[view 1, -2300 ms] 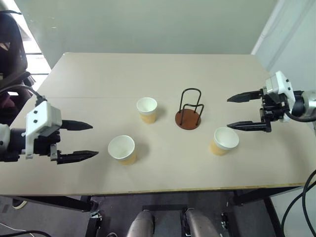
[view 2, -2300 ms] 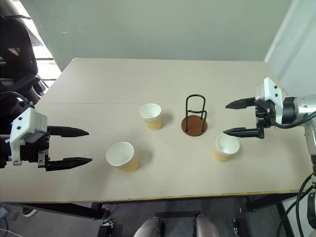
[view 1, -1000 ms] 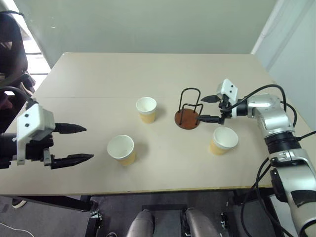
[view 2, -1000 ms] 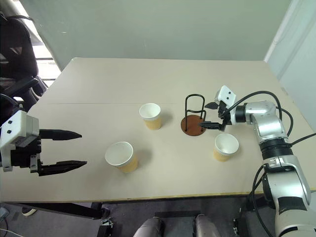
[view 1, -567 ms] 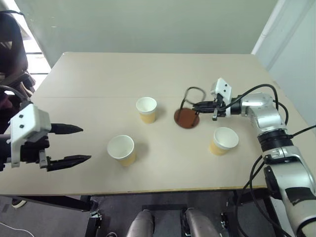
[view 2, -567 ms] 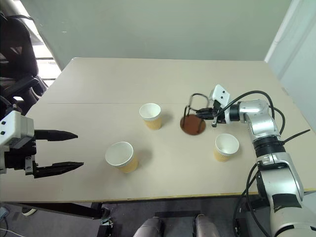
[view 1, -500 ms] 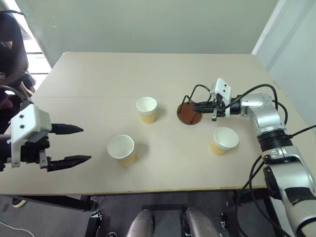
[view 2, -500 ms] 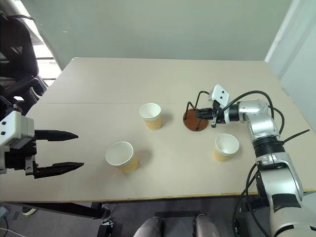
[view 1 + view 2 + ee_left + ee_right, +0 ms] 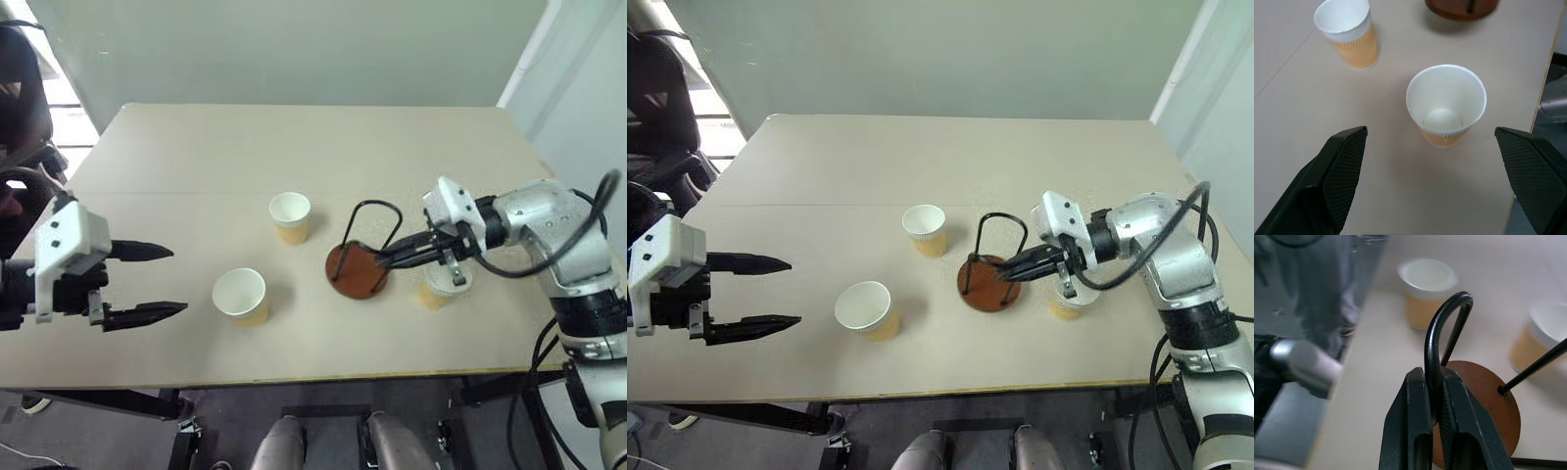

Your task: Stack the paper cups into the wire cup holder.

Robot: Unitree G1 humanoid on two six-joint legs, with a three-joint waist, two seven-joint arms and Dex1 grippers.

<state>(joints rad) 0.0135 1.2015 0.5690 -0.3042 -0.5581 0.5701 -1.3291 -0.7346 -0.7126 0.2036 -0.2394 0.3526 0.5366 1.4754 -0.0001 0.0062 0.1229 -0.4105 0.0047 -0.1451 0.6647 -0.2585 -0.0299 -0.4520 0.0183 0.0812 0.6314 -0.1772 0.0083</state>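
Right fingers point(image 9: 1436, 396), now clenched on the wire cup holder point(image 9: 361, 262), have dragged it nearer, tilted; left fingers point(image 9: 147, 282) stay spread.

The right gripper point(image 9: 397, 258) and its arm partly hide one paper cup point(image 9: 432, 294).

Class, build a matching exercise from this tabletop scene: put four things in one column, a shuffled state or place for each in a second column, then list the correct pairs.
Things
1. left gripper
2. right gripper
3. wire cup holder
4. paper cup farthest from the robot

States
A. tilted, wooden base tipped up
B. standing upright, alone
C. open, holding nothing
D. shut on a wire loop

Pairs: 1-C, 2-D, 3-A, 4-B
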